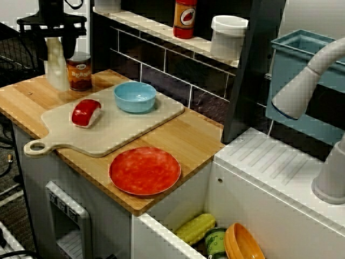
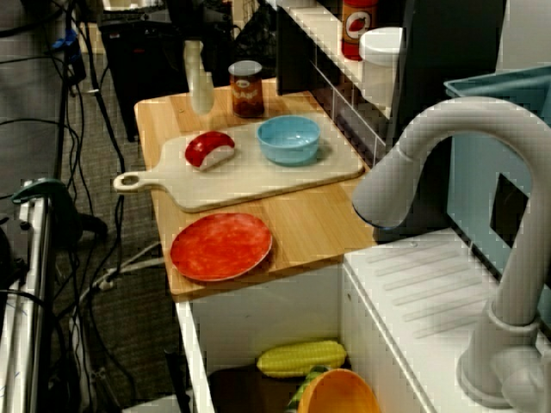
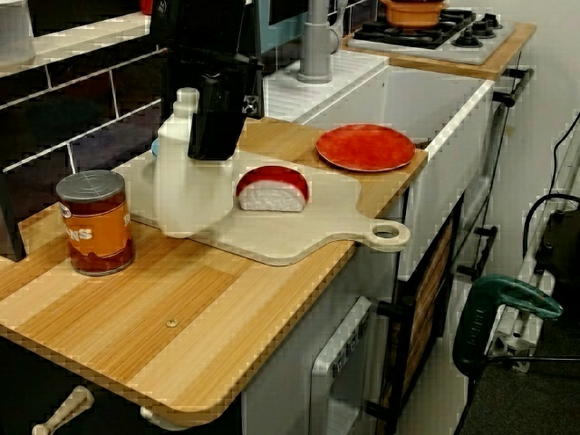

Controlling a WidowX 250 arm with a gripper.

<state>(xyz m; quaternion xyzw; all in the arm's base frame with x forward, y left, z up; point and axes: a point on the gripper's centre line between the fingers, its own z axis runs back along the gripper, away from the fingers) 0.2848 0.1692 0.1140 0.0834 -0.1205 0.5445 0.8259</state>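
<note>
Nearest the lens in the view from the table's end is the bare wood of the table (image 3: 181,344). Just beyond it the tin (image 3: 94,222) stands upright on that wood, close to the dark tiled wall (image 3: 82,118) and off the cutting board (image 3: 299,231). My hand (image 3: 192,222) hangs just beside the tin, its dark fingers (image 3: 195,181) pointing down around a pale bottle, with their tips near the long side of the board that faces the tin. That puts it between the tin on one side and the red-and-white toy sushi (image 3: 272,188) on the other, and I touch neither. The bottle shows in my fingers, so the hand is not empty, and they are parted around it. Farther along the board sits the blue bowl (image 1: 135,96), and past the board's edge the red plate (image 1: 144,170) lies flat on the table. I judge the tin stiff and not fragile: a hard round wall, a glossy orange label and a ridged, metal-looking lid. It is probably light if hollow and heavier if full; I cannot say which. The smooth round side is the risk — it could slip or twist in a loose pinch. I would take it across the middle of the label, fingers on opposite sides and under the lid's rim, and keep it upright.
</note>
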